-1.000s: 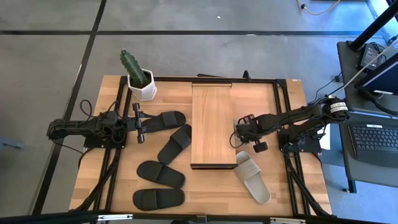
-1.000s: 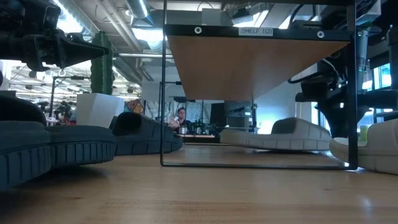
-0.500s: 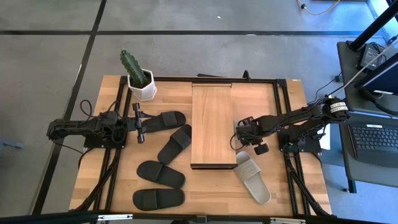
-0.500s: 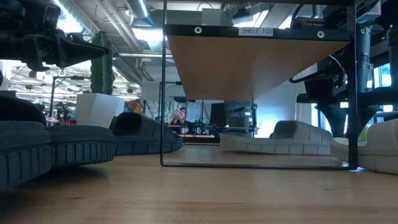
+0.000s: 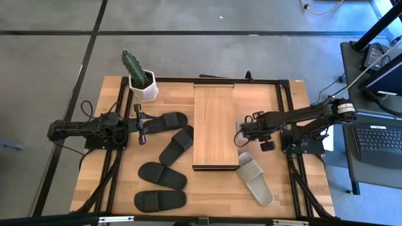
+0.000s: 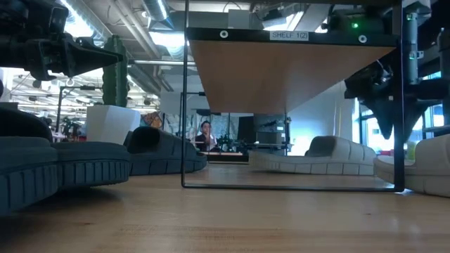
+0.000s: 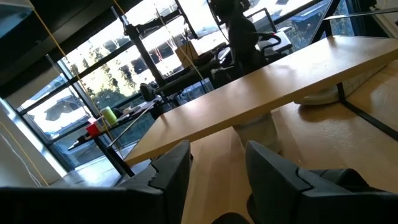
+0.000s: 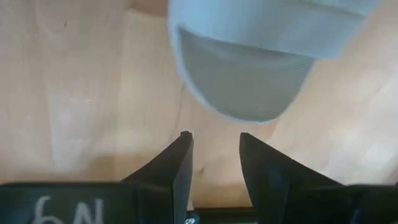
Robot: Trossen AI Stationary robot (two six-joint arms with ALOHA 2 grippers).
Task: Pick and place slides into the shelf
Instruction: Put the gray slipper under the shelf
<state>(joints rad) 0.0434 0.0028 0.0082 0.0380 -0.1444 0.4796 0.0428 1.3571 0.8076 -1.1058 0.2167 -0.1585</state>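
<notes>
At the table's left edge the left arm waits, its left gripper (image 5: pixel 139 124) parted and empty, pointing toward the nearest of four black slides (image 5: pixel 164 120); the other three lie below it, down to the front edge. In the middle stands the shelf (image 5: pixel 215 125), its light plank top bare. Just right of it the right gripper (image 5: pixel 240 133) hangs low beside the shelf's right edge, fingers slightly apart and holding nothing, with the rounded end of a pale slide (image 8: pixel 249 74) just ahead of them in the right wrist view; that slide seems to lie under the plank, though the overhead view hides it. A second beige slide (image 5: pixel 255 177) lies angled near the shelf's front right corner. Rubber slides should be light, bendy and fairly grippy, so pinching the wide strap or a side edge looks safest.
</notes>
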